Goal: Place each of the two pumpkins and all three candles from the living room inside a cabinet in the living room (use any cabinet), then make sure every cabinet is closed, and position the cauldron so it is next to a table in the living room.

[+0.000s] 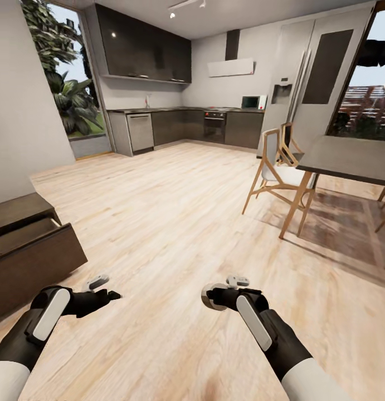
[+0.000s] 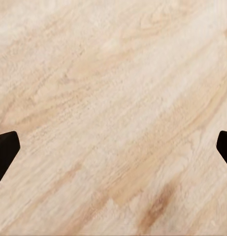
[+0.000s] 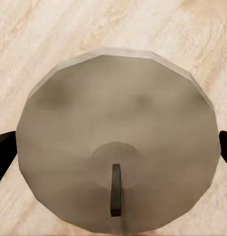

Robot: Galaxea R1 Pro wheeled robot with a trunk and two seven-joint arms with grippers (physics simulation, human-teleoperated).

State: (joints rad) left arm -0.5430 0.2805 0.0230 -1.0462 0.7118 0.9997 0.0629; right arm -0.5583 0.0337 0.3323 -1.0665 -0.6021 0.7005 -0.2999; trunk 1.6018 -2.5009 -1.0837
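Pale wood plank floor (image 2: 113, 98) — dark claw (image 2: 113, 152) fingertips (image 2: 5, 150) wide apart

Held between the black fingertips of the right gripper (image 3: 113, 147): a greyish-tan candle (image 3: 118, 123) with a dark wick. Beneath the black-fingered left gripper (image 2: 113, 147): pale wood-grain plank floor (image 2: 113, 88). Off to the left gripper's side: a dark-brown cabinet (image 1: 30, 250).

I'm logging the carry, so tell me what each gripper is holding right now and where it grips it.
The right gripper holds a candle by its round sides, wick end toward the wrist camera. The left gripper is open and holds nothing.
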